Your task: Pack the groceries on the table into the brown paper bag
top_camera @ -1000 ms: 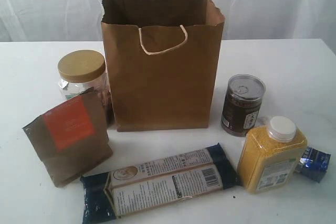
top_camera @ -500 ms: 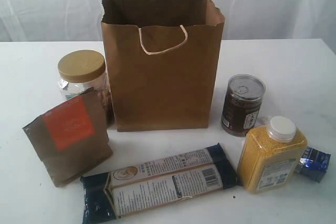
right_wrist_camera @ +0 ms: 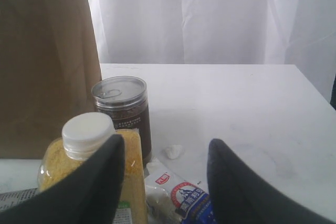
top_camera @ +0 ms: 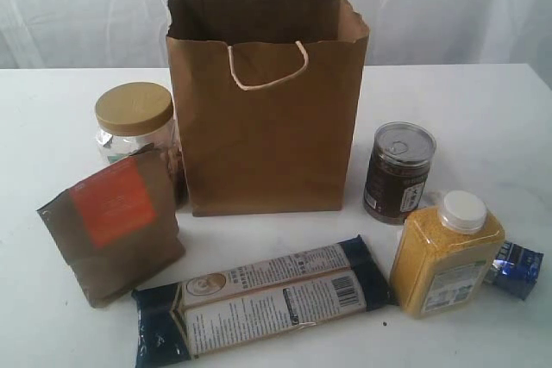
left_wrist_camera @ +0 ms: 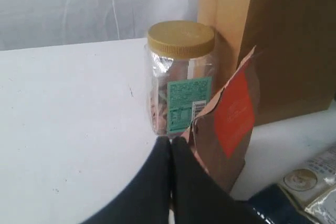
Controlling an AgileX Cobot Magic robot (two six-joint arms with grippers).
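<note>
The brown paper bag (top_camera: 267,101) stands upright at the middle of the table (top_camera: 483,109). Round it are a gold-lidded jar (top_camera: 135,127), a brown pouch with an orange label (top_camera: 112,221), a long dark-blue packet (top_camera: 263,299), a dark tin can (top_camera: 398,171), a yellow white-capped bottle (top_camera: 447,253) and a small blue-silver packet (top_camera: 516,268). Neither arm shows in the exterior view. My left gripper (left_wrist_camera: 171,141) is shut and empty, short of the jar (left_wrist_camera: 181,77) and the pouch (left_wrist_camera: 226,119). My right gripper (right_wrist_camera: 165,148) is open short of the small packet (right_wrist_camera: 181,198) and the bottle (right_wrist_camera: 89,150).
A white curtain (top_camera: 448,6) hangs behind the table. A small white crumpled scrap (right_wrist_camera: 174,151) lies by the can (right_wrist_camera: 122,111). Bare tabletop stretches to the right of the can and to the left of the jar.
</note>
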